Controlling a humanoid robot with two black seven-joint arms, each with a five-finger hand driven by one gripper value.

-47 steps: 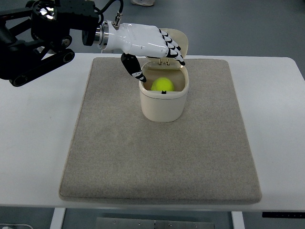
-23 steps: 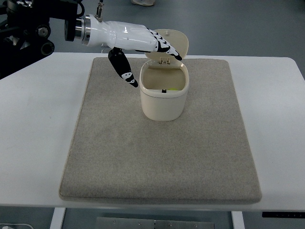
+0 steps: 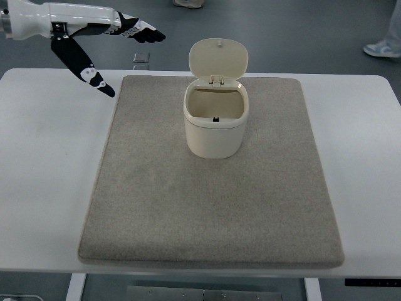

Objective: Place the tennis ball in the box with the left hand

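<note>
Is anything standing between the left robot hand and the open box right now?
Nothing visible does. The left robot hand hangs open at the upper left, apart from the box, with only bare table and grey mat between them. The lid is tipped back. No tennis ball shows in the opening.

The left hand [image 3: 84, 37] is cut off by the left edge at the wrist, so its arm is out of sight. The bottom of the box [image 3: 213, 122] is hidden behind its near wall, and whether a tennis ball lies inside cannot be told. A small dark mark on the near rim is too small to make out. A shoe [image 3: 381, 47] at the far right is cropped by the edge. The table [image 3: 44, 182] runs out at the near edge.
</note>
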